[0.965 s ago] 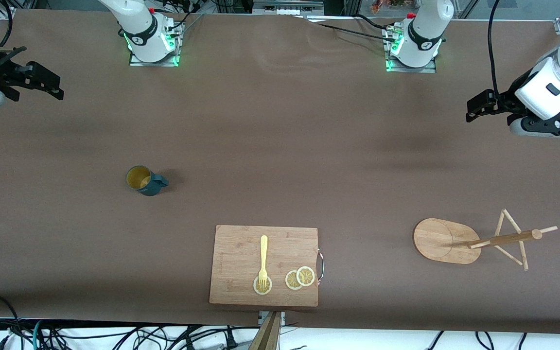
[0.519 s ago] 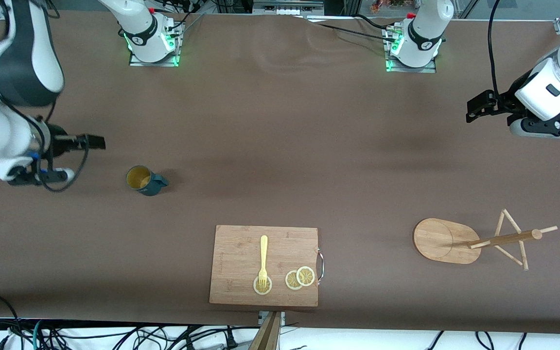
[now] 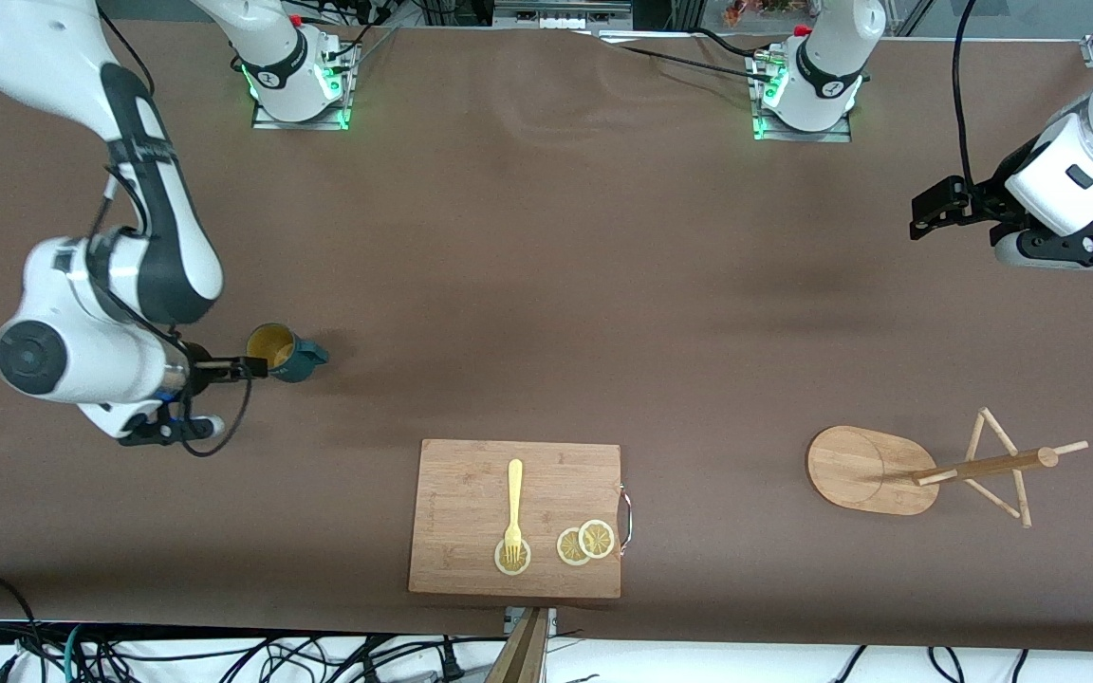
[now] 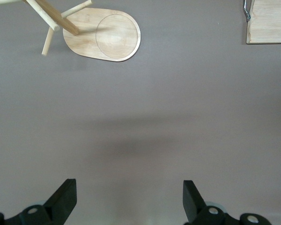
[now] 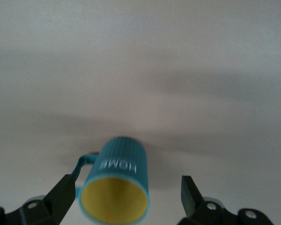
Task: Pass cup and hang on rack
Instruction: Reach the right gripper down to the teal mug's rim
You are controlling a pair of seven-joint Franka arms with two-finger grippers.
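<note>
Cup: the cup [image 3: 285,352] stood upright on the table [image 3: 527,285] toward the right arm's end — teal ribbed outside, yellow inside.
Right gripper: the right gripper [image 5: 123,191] was coming down toward the cup, fingers spread but not yet around it — not closed on it.
Left gripper: the left gripper [image 4: 129,199] waited over the table's left-arm end, fingers spread, holding nothing.
Rack: the rack [image 3: 926,465] stood toward the left arm's end.
Cutting board: the cutting board [image 3: 471,493] lay nearest the front camera, carrying a yellow fork [image 3: 513,507] and lemon slices [image 3: 585,543].
</note>
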